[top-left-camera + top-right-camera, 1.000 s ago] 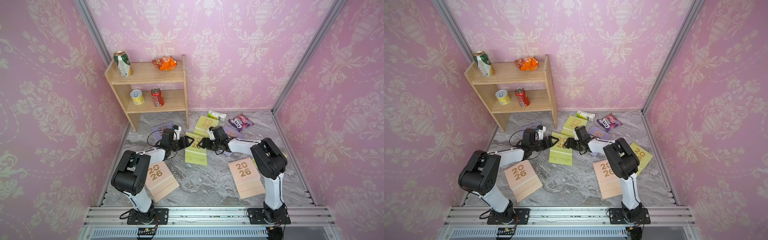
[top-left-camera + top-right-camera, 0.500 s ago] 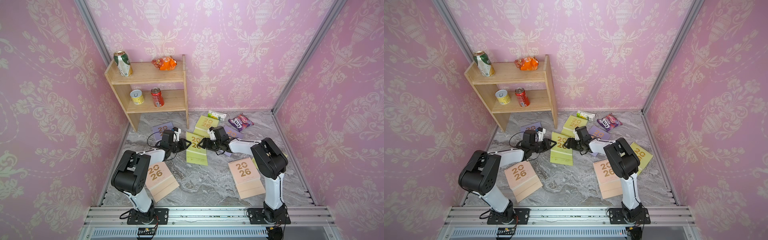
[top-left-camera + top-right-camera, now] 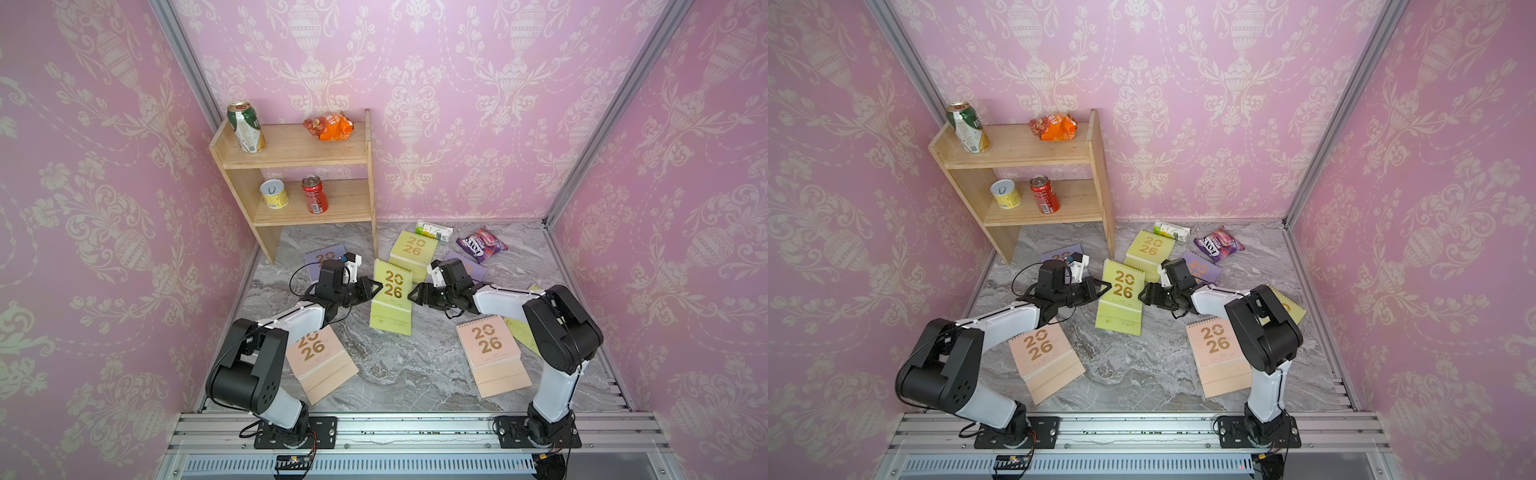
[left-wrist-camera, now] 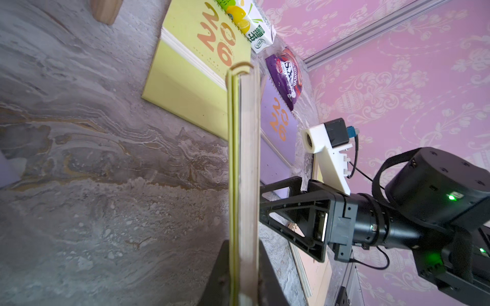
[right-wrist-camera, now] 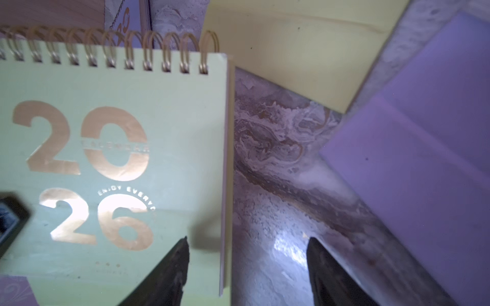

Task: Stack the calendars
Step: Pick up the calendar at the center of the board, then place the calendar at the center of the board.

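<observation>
Grey marbled tabletop with pastel calendars, purple snack packet, green-white carton, wooden shelf.

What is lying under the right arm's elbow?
A yellow-green calendar lies flat on the table. Only one corner and a narrow strip show in both top views; the right arm covers the rest, including nearly all its gold lettering.

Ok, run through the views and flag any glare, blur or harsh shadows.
Right wrist: glare blows out the gold "26" on the yellow-green calendar, and the fingers are dark and soft. Left wrist: the calendar's edge blurs close to the lens. Both top views: even light, sharp across the marble table.
</observation>
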`<state>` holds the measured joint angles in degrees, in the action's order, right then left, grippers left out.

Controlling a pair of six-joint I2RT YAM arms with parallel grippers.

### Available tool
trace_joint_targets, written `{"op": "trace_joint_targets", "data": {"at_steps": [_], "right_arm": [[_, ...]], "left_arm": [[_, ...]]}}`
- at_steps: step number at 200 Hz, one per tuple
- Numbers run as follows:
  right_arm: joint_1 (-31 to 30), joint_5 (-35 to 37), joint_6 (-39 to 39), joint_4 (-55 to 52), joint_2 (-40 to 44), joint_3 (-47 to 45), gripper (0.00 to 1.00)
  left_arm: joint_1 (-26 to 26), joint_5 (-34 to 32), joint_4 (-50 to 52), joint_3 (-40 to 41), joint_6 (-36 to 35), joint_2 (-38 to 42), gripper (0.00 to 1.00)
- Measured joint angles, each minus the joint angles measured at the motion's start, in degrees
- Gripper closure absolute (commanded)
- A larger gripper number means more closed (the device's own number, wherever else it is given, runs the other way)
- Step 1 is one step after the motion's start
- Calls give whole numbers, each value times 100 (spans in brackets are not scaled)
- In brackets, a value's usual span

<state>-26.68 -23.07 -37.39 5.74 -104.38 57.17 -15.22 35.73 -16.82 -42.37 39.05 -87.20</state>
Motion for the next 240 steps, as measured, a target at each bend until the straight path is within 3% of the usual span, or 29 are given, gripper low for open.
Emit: {"op": "trace_joint_targets", "data": {"at_steps": [66, 195, 220, 240], "right_arm": [[396, -1086, 61, 1126, 1311, -1016, 28], [275, -2087, -452, 3003, 1325, -1611, 30], [136, -2216, -494, 3224, 1311, -1611, 34], [66, -2310, -562, 3373, 1307, -1609, 49]], "left_arm": [[0, 658, -573, 459, 118, 417, 100], [0, 1392, -2238, 909, 944, 741, 100], [-2, 1506, -2500, 949, 1088, 739, 100], [-7, 1569, -2649, 953, 1152, 739, 100]]}}
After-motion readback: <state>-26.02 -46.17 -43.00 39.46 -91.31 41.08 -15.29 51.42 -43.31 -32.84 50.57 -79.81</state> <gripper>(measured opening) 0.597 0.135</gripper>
